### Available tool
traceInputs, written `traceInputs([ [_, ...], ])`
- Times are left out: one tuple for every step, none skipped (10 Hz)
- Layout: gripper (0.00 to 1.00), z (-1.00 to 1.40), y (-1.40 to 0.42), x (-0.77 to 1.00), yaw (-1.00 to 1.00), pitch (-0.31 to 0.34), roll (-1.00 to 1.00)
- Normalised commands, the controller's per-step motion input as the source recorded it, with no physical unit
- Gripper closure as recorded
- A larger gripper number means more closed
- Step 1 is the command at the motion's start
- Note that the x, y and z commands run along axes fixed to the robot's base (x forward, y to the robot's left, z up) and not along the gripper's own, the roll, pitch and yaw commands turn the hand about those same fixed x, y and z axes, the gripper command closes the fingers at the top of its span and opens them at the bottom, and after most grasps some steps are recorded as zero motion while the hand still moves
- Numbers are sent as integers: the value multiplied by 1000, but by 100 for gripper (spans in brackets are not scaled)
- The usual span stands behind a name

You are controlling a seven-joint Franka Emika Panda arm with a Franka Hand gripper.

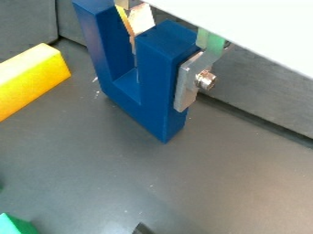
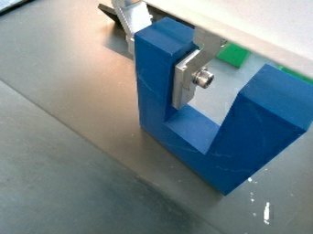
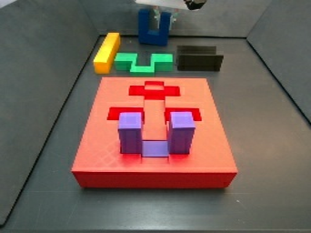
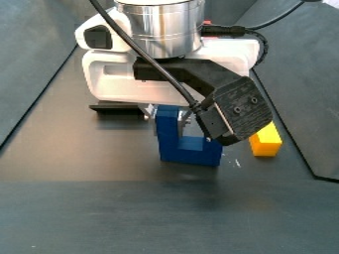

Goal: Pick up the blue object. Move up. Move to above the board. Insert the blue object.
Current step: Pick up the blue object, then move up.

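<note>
Dark grey matte floor (image 3: pixel 261 136) fills the workspace, walled by grey panels. Nearest in a side view lies the board (image 3: pixel 152 164), a large flat red slab with shaped recesses in its top. A lighter purple U-shaped block (image 3: pixel 152 134) stands in a recess near the board's front edge, prongs up. Beyond the board, toward twelve o'clock, a green piece (image 3: pixel 145 63) lies with a yellow bar (image 3: pixel 107 51) at its nine o'clock and a black block (image 3: pixel 201 58) at its three o'clock. Farthest back, the blue object (image 3: pixel 152 27) stands upright on the floor, prongs up. The gripper (image 2: pixel 166 44) is there, clamped on one prong: in both wrist views a silver finger (image 1: pixel 192 77) presses flat on the prong's outer face and the other finger sits in the slot between the prongs.
</note>
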Motion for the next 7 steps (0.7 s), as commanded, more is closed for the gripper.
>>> traceInputs([
  [100, 0, 0, 0, 0, 0, 0],
  [100, 0, 0, 0, 0, 0, 0],
  [100, 0, 0, 0, 0, 0, 0],
  [100, 0, 0, 0, 0, 0, 0],
  [100, 833, 0, 0, 0, 0, 0],
  [100, 855, 25, 15, 2, -9, 8],
  [100, 566, 24, -29, -4, 25, 29],
])
